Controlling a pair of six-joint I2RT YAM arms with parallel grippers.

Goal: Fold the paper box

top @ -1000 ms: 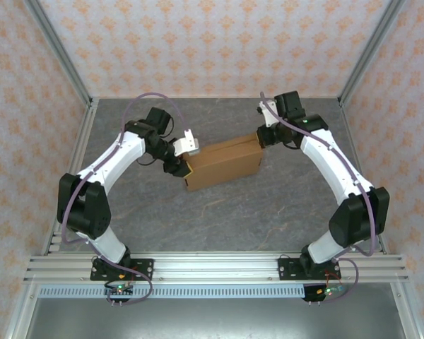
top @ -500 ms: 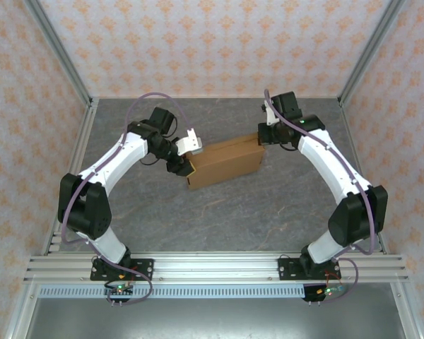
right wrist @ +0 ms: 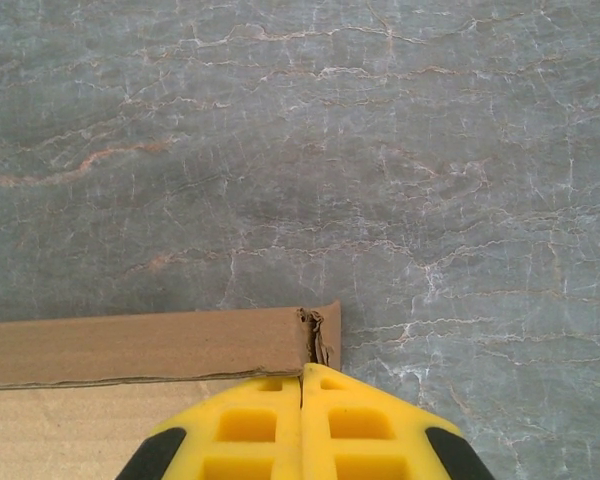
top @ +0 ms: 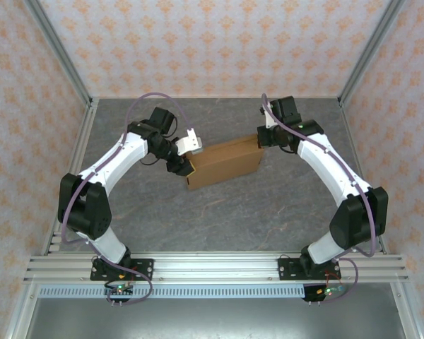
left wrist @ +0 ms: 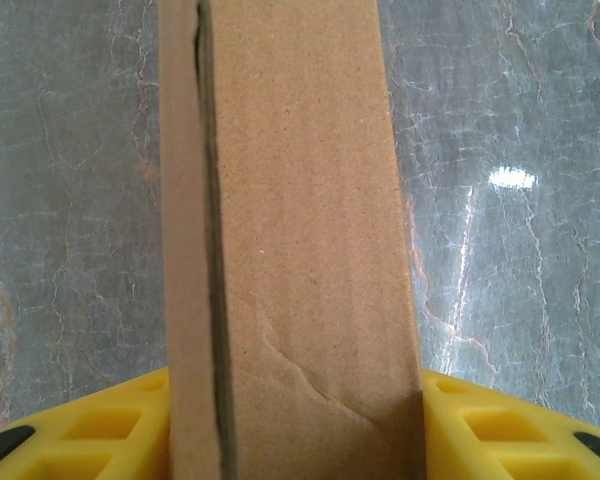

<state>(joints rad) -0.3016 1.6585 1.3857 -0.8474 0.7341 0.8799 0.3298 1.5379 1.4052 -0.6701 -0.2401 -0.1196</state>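
On the grey marbled table [top: 219,212], centre, upright brown cardboard paper box [top: 222,164]: left gripper [left wrist: 295,400] clamped across one end, right gripper [right wrist: 302,372] closed tight at the frayed opposite corner, possibly nipping it; pulling risks tearing.

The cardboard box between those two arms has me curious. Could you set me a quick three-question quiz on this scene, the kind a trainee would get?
1. True or false: the left gripper hangs open, clear of the paper box.
2. Pick one: the right gripper has its fingers A) spread wide, B) pressed together at a corner of the box, C) lying flat on the table.
3. Fill in: both grippers' fingers are coloured ____.
Key: 1 false, its fingers sit against the box on both sides; 2 B; 3 yellow.
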